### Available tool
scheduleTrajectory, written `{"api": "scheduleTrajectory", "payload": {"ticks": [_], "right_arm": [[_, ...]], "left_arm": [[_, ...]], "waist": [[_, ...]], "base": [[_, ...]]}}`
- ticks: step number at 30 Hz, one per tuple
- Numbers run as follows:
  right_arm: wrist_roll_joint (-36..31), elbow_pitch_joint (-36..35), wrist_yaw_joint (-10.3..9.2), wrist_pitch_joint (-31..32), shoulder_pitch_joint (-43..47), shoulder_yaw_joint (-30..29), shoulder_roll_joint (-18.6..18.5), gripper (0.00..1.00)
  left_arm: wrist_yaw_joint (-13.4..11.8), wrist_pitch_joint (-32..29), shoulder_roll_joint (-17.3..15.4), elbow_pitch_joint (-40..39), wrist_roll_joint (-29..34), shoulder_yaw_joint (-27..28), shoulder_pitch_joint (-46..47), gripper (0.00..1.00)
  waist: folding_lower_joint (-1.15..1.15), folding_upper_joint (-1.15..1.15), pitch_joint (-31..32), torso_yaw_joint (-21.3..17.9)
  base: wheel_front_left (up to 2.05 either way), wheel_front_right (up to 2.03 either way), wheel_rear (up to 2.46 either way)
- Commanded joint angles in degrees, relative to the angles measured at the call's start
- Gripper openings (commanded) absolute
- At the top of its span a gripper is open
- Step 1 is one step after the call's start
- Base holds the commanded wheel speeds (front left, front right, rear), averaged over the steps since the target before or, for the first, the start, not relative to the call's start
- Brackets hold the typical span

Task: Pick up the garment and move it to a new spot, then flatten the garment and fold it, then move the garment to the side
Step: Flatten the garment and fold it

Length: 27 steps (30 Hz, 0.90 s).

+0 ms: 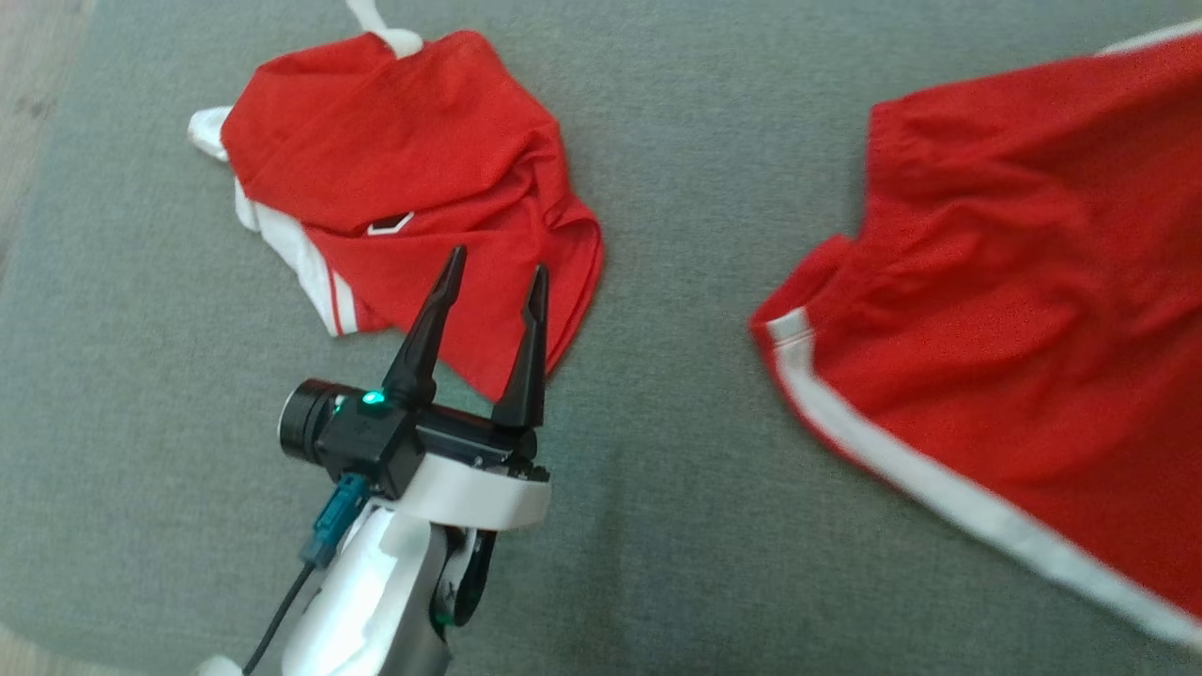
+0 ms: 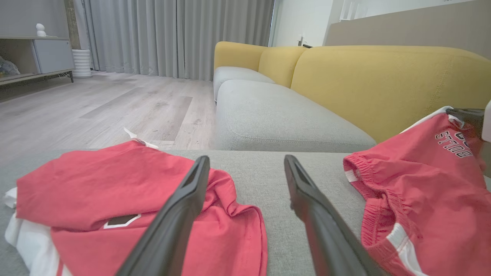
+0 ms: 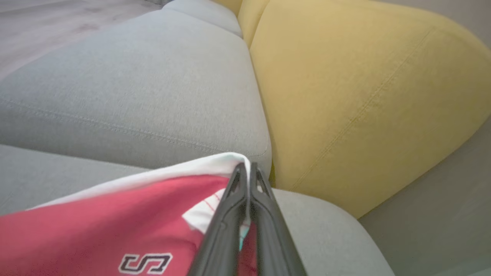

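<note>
Two red garments lie on the grey seat (image 1: 676,469), well apart.

Task item: the garment (image 1: 1014,282) on the robot's right. It is red with white trim along the edge and an elastic waistband. "BULLS" lettering reads upside down in the left wrist view. One white-trimmed corner sits higher than the rest, close to the yellow backrest (image 2: 383,84). The remainder slopes down onto the seat.

Status of the right gripper (image 3: 247,168): fingers pressed together and clamped on that white corner, with fabric pinched between the tips.

Status of the left gripper (image 1: 499,261): fingers spread wide with nothing between them. The tips are over the near part of the other garment (image 1: 404,178); can't tell if they touch it.

That other garment is a crumpled, roughly folded heap on the robot's left. It has white stripes down one side and a small dark patch with a white outline facing up. A white strip pokes out at the far end.

Beyond the seat are a second grey cushion (image 2: 284,119), wood floor (image 2: 96,107) and grey curtains (image 2: 172,34).
</note>
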<state>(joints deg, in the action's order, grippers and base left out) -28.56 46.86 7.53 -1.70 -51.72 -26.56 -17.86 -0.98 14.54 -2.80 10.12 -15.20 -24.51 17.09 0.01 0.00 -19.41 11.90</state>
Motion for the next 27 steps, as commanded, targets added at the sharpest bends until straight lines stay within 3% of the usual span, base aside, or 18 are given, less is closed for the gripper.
{"api": "scheduleTrajectory", "payload": {"ticks": [1, 5, 6, 7, 17, 21, 27], "right_arm": [[-0.9, -1.5, -0.04, -1.4, -3.4, 0.9, -1.3, 0.00], [-2.9, 0.0, -0.04, -2.4, -6.2, 0.6, -2.0, 0.00], [-3.7, 0.1, -0.04, -3.4, -6.9, 0.5, -2.1, 0.21], [-4.3, 0.5, -0.04, -4.4, -7.5, 0.4, -2.0, 1.00], [-4.0, 4.2, -0.04, -12.0, -4.9, -2.3, 2.8, 1.00], [0.0, 0.8, -0.04, -13.2, -0.7, -0.9, 6.6, 1.00], [11.2, -11.4, -0.04, -13.3, 11.3, 8.0, 12.1, 1.00]], "left_arm": [[0.2, 0.5, -0.1, -2.0, -0.3, 1.2, 1.8, 1.00], [0.0, 0.5, -0.1, -2.0, -0.5, 1.0, 2.1, 1.00], [-0.1, 0.5, -0.1, -2.0, -0.5, 0.9, 2.2, 1.00], [-0.2, 0.5, -0.1, -2.0, -0.5, 0.9, 2.4, 1.00], [-0.4, 0.5, -0.1, -1.5, 0.2, 2.2, 1.7, 1.00], [-0.2, 0.5, -0.1, -1.2, 1.0, 3.8, 0.6, 1.00], [0.4, 0.5, -0.1, -0.9, 1.7, 5.7, -0.9, 1.00]], "waist": [[-0.01, 0.00, -0.8, 0.8], [-0.01, 0.00, -1.1, 1.2], [-0.01, 0.00, -1.2, 1.2], [-0.01, 0.00, -1.2, 1.2], [-0.01, 0.00, 2.7, -3.8], [-0.01, 0.00, 5.4, -7.6], [-0.01, 0.00, 9.1, -12.6]], "base": [[0.00, 0.00, 0.00], [0.00, 0.00, 0.00], [0.00, 0.00, 0.00], [0.00, 0.00, 0.00], [0.00, 0.00, 0.00], [0.00, 0.00, 0.00], [0.00, 0.00, 0.00]]}}
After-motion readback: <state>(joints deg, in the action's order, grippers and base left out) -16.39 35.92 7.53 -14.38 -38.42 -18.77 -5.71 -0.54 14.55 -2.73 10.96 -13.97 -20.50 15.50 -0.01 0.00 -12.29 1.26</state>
